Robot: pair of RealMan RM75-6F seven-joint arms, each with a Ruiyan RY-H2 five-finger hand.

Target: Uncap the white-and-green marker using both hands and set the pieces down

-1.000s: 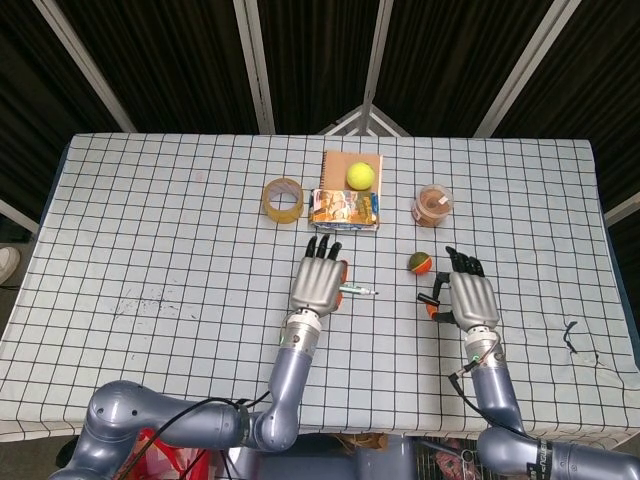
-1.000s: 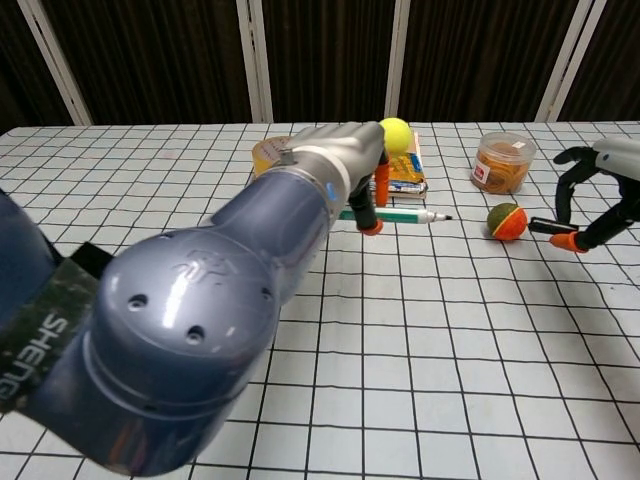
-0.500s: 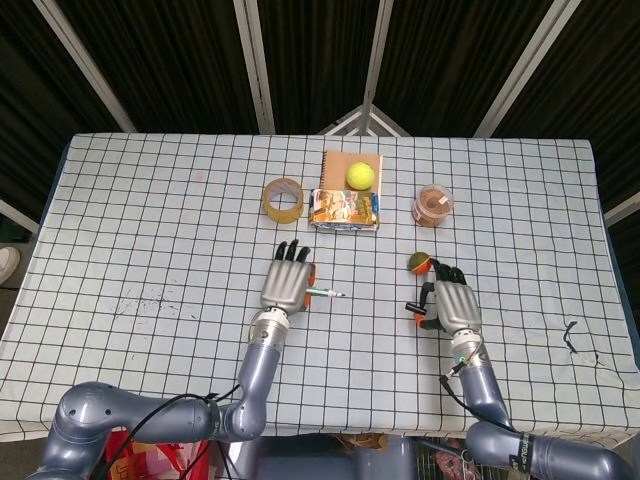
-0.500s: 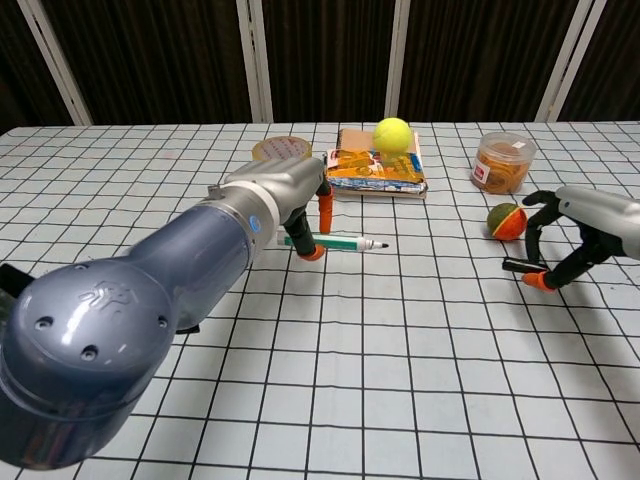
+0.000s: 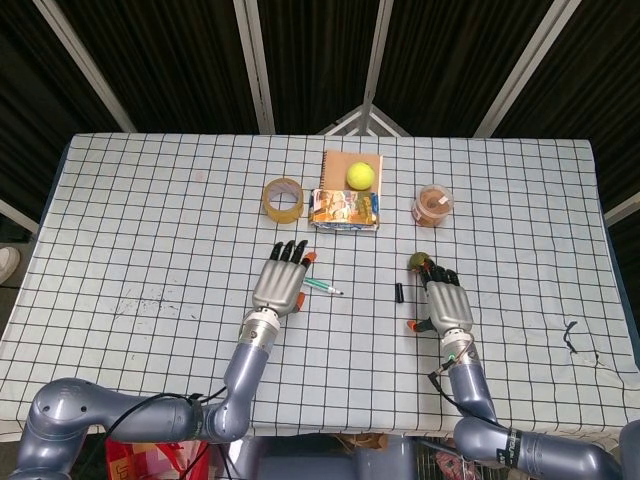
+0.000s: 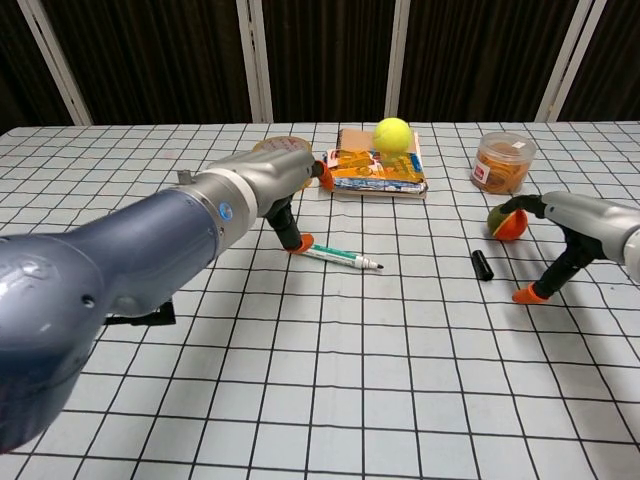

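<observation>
The white-and-green marker [image 6: 341,258] is seen lying uncapped on the table [image 5: 150,230], in front of the snack box [image 6: 375,171]. Its black cap [image 6: 483,265] lies well apart, towards the right hand [image 5: 446,304]. Both pieces are judged light, stiff and prone to rolling; the marker would best be taken at mid-barrel. The left hand [image 5: 281,281] is held open just beside the marker's rear end, nothing gripped. The right hand is likewise spread and empty near the cap.
</observation>
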